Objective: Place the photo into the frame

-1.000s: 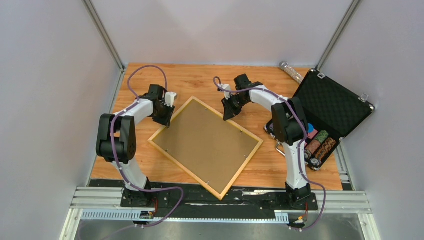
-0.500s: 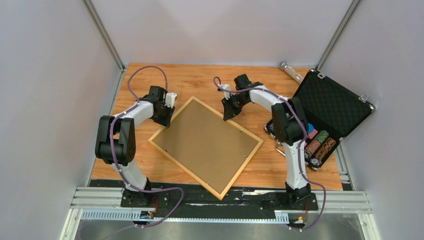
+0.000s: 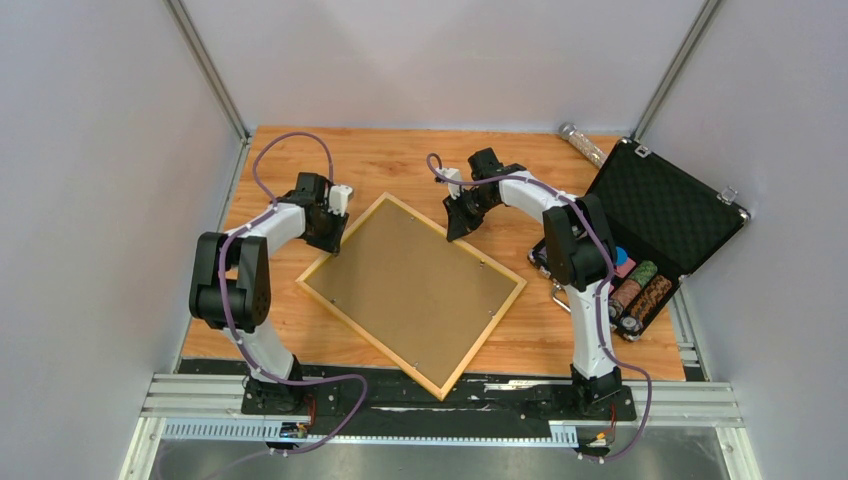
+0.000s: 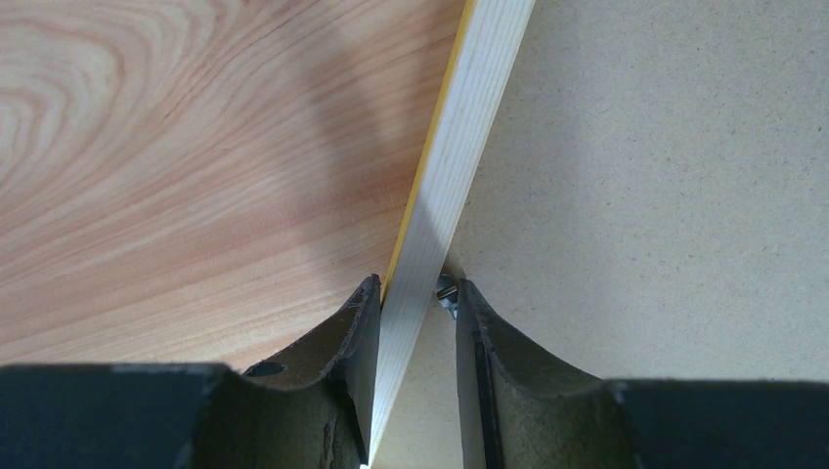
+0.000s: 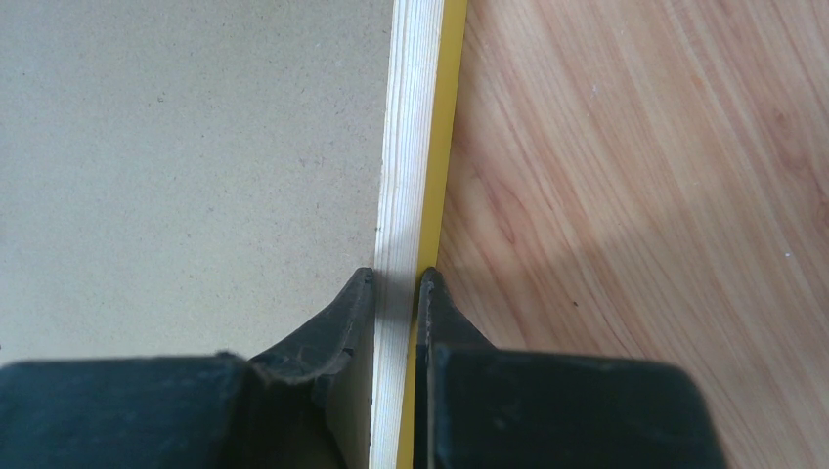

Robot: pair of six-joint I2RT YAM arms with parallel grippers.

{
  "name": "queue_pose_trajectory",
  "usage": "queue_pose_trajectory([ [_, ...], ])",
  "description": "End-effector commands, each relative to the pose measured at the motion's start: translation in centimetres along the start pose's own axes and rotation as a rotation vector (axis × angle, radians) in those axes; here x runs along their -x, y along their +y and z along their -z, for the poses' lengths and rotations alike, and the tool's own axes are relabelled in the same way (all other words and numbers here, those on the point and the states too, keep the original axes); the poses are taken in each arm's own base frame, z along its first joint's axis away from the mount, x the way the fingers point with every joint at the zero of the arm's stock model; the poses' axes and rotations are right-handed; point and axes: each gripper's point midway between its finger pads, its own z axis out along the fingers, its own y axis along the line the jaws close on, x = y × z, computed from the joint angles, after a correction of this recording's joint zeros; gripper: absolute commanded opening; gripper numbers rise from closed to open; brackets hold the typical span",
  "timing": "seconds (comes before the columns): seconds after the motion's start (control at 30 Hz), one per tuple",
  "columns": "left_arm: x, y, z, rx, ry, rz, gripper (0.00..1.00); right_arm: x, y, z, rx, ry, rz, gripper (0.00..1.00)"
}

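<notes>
Surface: pale wooden table [image 3: 400, 160], walled on three sides by plain white panels [image 3: 100, 200].

Item 1, the frame [image 3: 412, 290]: thin yellow wooden frame lying flat mid-table, back upward and turned diagonally, one corner toward the arm bases. Its brown backing board [image 4: 665, 195] fills the opening.

Item 2, left gripper [image 3: 337, 243]: set on the frame's far-left rail. In the left wrist view its jaws sit astride that rail without pinching it. The outer finger [image 4: 357, 332] lies against the yellow side. The inner finger stands off by a sliver, with a small metal clip [image 4: 445, 293] in the gap.

Item 3, right gripper [image 3: 458, 232]: set on the far-right rail, about midway along. In the right wrist view both fingers [image 5: 352, 313] are pressed to the rail, one on the board side and one on the yellow outer side, clamping it.

Item 4, black foam-lined case [image 3: 665, 210]: open at the table's right edge, close to the frame's right corner, with stacks of poker chips [image 3: 640, 285] in its lower half.

Item 5, glittery tube [image 3: 582, 143]: lying at the far right corner, just beyond the case lid.
</notes>
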Motion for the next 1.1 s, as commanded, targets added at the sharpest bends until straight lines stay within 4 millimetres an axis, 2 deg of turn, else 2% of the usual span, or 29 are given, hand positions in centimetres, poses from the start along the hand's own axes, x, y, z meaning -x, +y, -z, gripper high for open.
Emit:
queue_pose_trajectory([
  [0.0, -3.7, 4.0, -2.1, 0.173, 0.132, 0.011, 0.0, -8.3, -2.4, -1.9, -0.056, 0.238, -0.088, 0.01],
  [0.3, -3.4, 4.5, -1.5, 0.308, 0.128, -0.102, 0.0, -8.1, -2.5, -1.7, -0.059, 0.234, -0.087, 0.02],
  [0.6, -2.2, 6.1, -1.1, 0.391, 0.088, -0.163, 0.0, -8.2, -2.5, -1.8, -0.058, 0.237, -0.087, 0.02],
  [0.67, -2.5, 6.1, -1.4, 0.388, 0.107, -0.173, 0.04, -8.3, -2.5, -1.8, -0.058, 0.238, -0.087, 0.02],
  [0.73, -2.8, 6.1, -1.6, 0.383, 0.127, -0.17, 0.13, -8.2, -2.5, -1.8, -0.058, 0.237, -0.087, 0.02],
  [0.8, -2.8, 5.9, -1.7, 0.372, 0.126, -0.167, 0.15, -8.2, -2.5, -1.8, -0.058, 0.237, -0.087, 0.02],
  [0.83, -2.8, 5.8, -1.7, 0.368, 0.127, -0.165, 0.15, -8.3, -2.5, -1.9, -0.057, 0.239, -0.089, 0.02],
  [0.93, -2.7, 5.8, -1.8, 0.364, 0.127, -0.167, 0.02, -8.3, -2.5, -1.9, -0.057, 0.24, -0.088, 0.02],
  [1.07, -2.5, 5.5, -1.9, 0.345, 0.128, -0.16, 0.0, -8.2, -2.5, -1.8, -0.057, 0.237, -0.087, 0.02],
])
